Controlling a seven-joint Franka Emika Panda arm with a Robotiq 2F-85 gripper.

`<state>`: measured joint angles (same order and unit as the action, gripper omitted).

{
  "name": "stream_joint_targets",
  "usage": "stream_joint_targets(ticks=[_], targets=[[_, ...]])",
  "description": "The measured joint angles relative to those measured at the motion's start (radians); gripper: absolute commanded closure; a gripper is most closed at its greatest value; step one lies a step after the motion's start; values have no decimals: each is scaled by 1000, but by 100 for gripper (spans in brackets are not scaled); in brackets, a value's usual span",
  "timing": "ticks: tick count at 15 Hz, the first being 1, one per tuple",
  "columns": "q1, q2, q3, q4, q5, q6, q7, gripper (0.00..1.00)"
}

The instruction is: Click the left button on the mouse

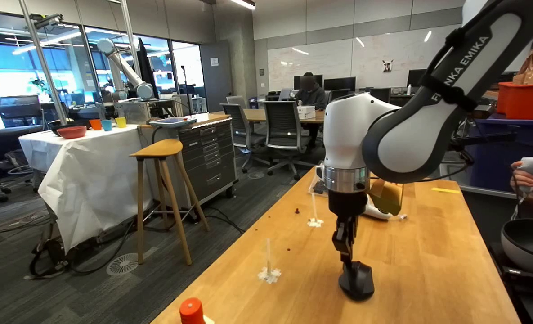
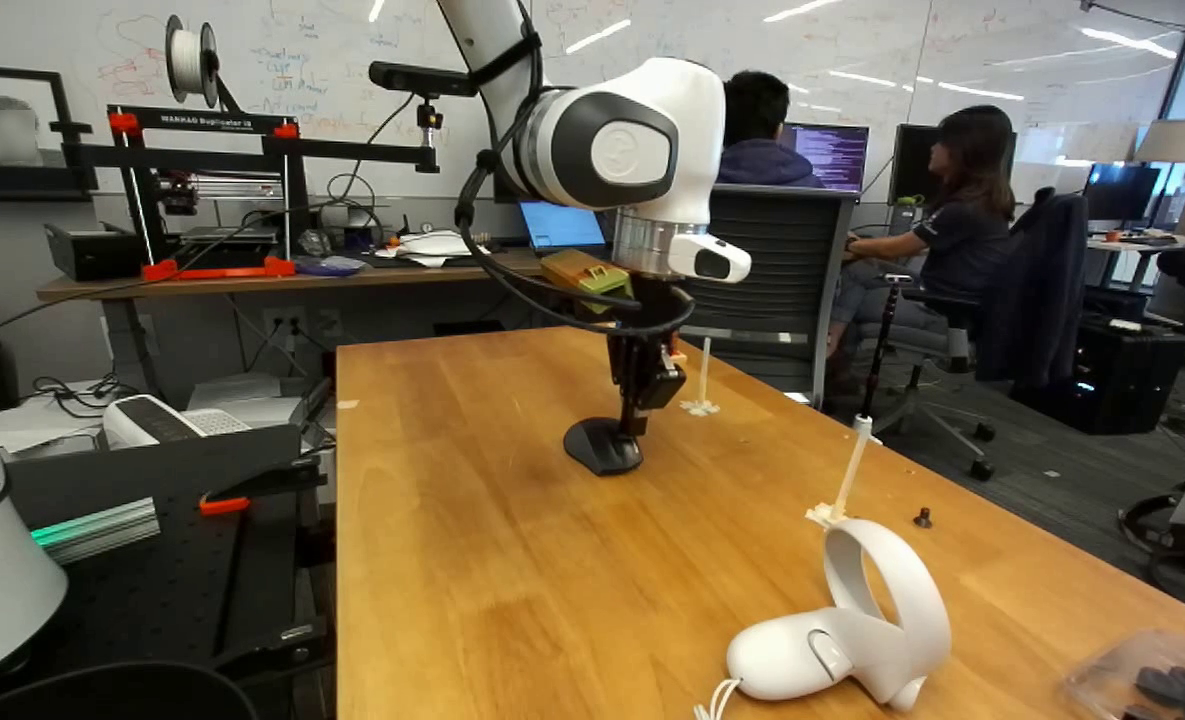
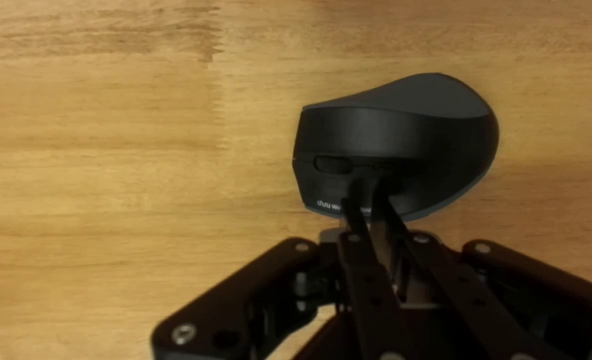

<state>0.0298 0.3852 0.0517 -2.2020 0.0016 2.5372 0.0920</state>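
1. One black mouse (image 3: 400,135) lies on one wooden table (image 3: 101,200), right of centre in the wrist view.
2. One gripper (image 3: 366,200) points down at it, pincer narrow: two fingers (image 3: 358,255) close side by side over the mouse's lower edge in that frame. Standing here, I can tell that they do not meet, but not whether they touch the mouse.
3. Two thin pale sticks (image 1: 268,254) rise from two white patches (image 1: 270,276), left of the gripper in an exterior view; one orange-red cap (image 1: 191,310) shows at that frame's bottom edge.
4. One white controller (image 2: 787,655) rests at the lower right of an exterior view.
5. Across the room, three cups (image 1: 106,125) and one red bowl (image 1: 72,132) sit at middle left of an exterior view.
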Motion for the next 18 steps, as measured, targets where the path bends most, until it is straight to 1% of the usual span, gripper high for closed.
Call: stream_joint_targets(ticks=[3,5,6,10,12,18], targets=[[0,0,0,2,8,0,-2,88],[0,-2,0,9,9,0,-2,88],[0,-5,0,12,9,0,-2,86],[-4,-32,-2,25,9,-12,-4,87],[-8,-52,-4,30,9,-36,-7,85],[-13,-119,-13,59,9,-163,-20,86]])
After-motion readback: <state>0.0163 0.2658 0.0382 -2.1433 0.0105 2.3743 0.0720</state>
